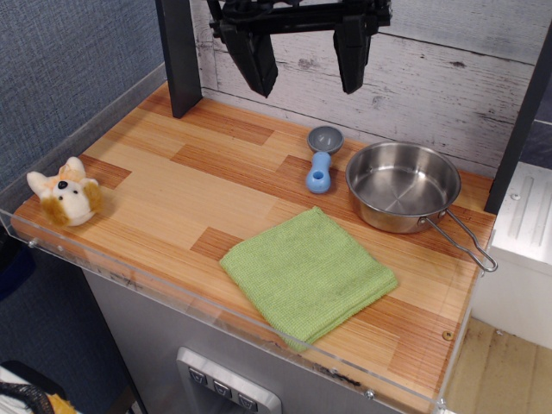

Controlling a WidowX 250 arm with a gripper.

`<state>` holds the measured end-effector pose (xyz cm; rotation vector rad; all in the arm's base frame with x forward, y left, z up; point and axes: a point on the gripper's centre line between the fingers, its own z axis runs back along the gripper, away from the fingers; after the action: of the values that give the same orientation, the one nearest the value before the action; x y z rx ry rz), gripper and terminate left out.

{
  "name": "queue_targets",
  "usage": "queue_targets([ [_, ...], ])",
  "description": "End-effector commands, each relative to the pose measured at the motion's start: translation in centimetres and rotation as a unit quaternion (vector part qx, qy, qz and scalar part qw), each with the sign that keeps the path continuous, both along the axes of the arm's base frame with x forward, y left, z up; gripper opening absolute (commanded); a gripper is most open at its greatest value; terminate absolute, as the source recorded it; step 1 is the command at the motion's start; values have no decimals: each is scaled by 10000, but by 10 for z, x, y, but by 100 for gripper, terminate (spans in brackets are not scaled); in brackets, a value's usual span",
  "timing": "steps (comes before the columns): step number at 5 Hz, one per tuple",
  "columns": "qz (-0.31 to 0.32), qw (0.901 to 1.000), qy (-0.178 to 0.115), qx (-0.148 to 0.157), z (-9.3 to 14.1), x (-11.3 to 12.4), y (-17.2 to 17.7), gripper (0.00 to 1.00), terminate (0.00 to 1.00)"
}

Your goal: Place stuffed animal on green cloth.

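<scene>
The gripper (pixel 304 60) hangs at the far edge, jaws spread and empty. The stuffed animal (pixel 66 197) lies well apart, at the table's left near corner. The green cloth (pixel 308 272) lies near-centre, right of it.

No text, label, brand, number or sign can be read anywhere in this view.
</scene>
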<state>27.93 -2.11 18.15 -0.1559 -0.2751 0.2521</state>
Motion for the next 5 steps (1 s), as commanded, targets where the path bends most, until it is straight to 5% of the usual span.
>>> queue_targets([
  [1,0,10000,0,0,0,0,0,100,0],
  [4,1587,9870,-111,220,-6,-41,64,100,0],
  [5,2285,9731,-91,285,-19,-52,93,100,0],
])
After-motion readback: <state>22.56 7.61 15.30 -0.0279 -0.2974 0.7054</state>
